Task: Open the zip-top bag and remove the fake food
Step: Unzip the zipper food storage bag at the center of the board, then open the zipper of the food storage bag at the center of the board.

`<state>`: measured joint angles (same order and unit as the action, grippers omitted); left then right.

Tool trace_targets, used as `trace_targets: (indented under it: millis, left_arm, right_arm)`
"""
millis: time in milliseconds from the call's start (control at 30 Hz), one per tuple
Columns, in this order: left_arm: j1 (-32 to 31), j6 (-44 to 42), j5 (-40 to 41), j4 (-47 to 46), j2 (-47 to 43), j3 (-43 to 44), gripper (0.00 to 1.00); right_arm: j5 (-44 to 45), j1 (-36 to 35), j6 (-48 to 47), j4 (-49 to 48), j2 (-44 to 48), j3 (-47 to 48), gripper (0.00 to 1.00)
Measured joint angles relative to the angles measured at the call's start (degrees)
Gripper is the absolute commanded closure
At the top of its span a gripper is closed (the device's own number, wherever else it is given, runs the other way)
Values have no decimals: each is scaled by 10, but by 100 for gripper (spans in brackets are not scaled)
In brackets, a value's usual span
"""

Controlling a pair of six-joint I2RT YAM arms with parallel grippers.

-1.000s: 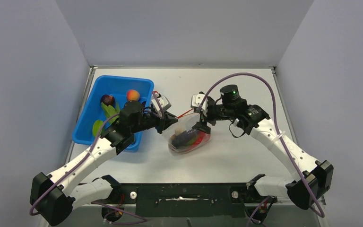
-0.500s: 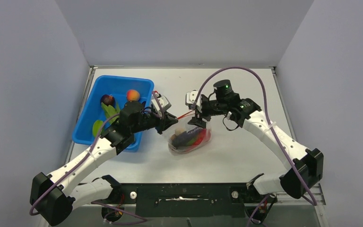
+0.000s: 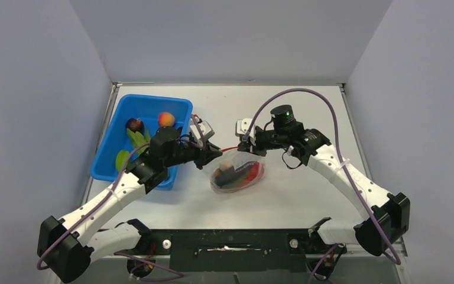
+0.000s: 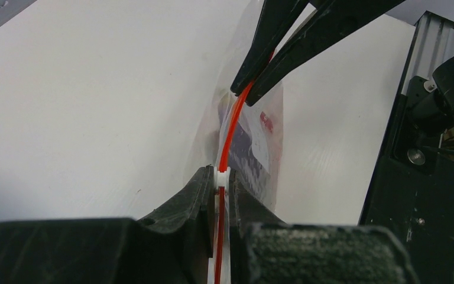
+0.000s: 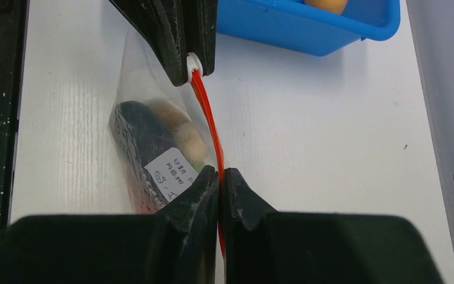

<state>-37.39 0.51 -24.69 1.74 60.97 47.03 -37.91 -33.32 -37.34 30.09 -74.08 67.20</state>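
Since a second ago the right gripper has stayed at the zip-top bag's right side and gone from wide apart to pinched tight on the orange-red zipper strip. The left gripper has not changed: it is clamped on the strip's other end, at the white slider. The bag itself lies where it lay.

The bag sits near the middle of the worktop, a little toward the near edge, just right of the blue bin. Its clear, crinkled plastic sags onto the surface while the zipper edge is held up, stretched in a slight curve between the two pairs of closed fingers. The fake food is all inside: a dark purple piece, a pale rounded one, a red one (only a sliver of green shows in the right wrist view). A white paper label with handwriting lies against the plastic.

In the bin at the far-left part of the worktop lie an orange-pink peach, a dark round piece and long green pods.
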Motion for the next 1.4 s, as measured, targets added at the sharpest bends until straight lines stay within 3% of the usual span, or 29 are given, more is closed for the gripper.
trace_targets:
  millis: [333, 633, 700, 800, 833, 867, 1167, 1400]
  left_arm:
    - [0, -32, 0, 51, -22, 13, 100]
    - [-2, -63, 5, 89, -43, 25, 99]
    - [-2, -68, 5, 88, -56, 25, 71]
    - [-3, -68, 18, 90, -74, 24, 44]
    - [-2, -63, 26, 92, -78, 24, 28]
    - [0, -59, 34, 92, -80, 24, 25]
    - [0, 35, 86, 48, -72, 12, 24]
    - [14, 265, 202, -9, -14, 0, 23]
  right_arm:
    - [0, 23, 32, -21, 9, -14, 100]
    - [-17, 101, 122, -114, 90, -107, 100]
    - [-24, 100, 131, -121, 103, -114, 100]
    - [-17, 104, 137, -130, 107, -114, 100]
    - [-10, 110, 139, -129, 107, -114, 100]
    - [-3, 114, 141, -129, 106, -114, 100]
    - [96, 123, 187, -145, 110, -118, 100]
    - [158, 146, 282, -202, 120, -146, 100]
